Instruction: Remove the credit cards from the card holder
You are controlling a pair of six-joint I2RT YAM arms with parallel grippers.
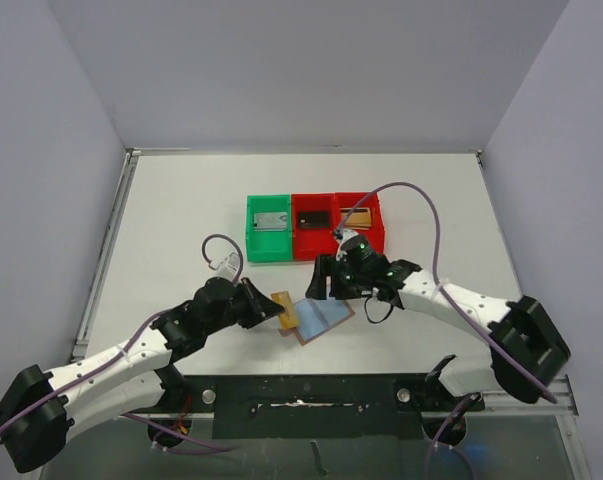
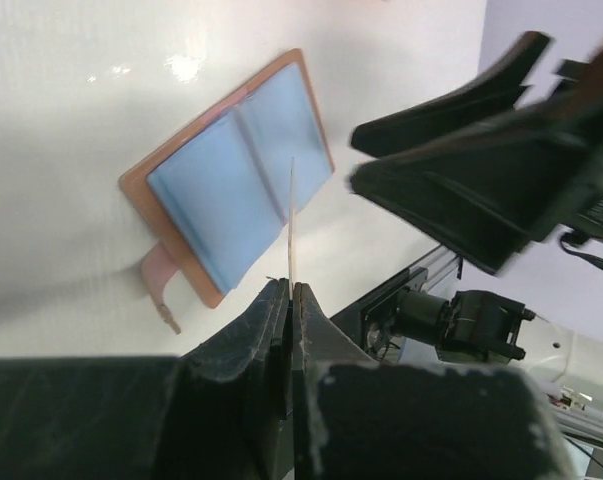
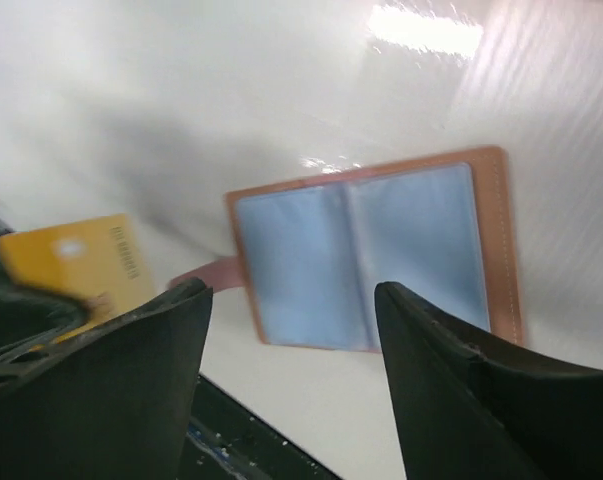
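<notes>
The brown card holder lies open and flat on the table, its light-blue lining up and its tab at the left. It also shows in the left wrist view and the right wrist view. My left gripper is shut on a yellow credit card, held just left of the holder. In the left wrist view the card is edge-on between the shut jaws. In the right wrist view the card is at the left. My right gripper is open and empty above the holder's far edge.
Three small bins stand in a row behind the holder: a green bin with a grey card, a red bin with a dark card, and another red bin with a tan card. The table's near edge runs just below the holder.
</notes>
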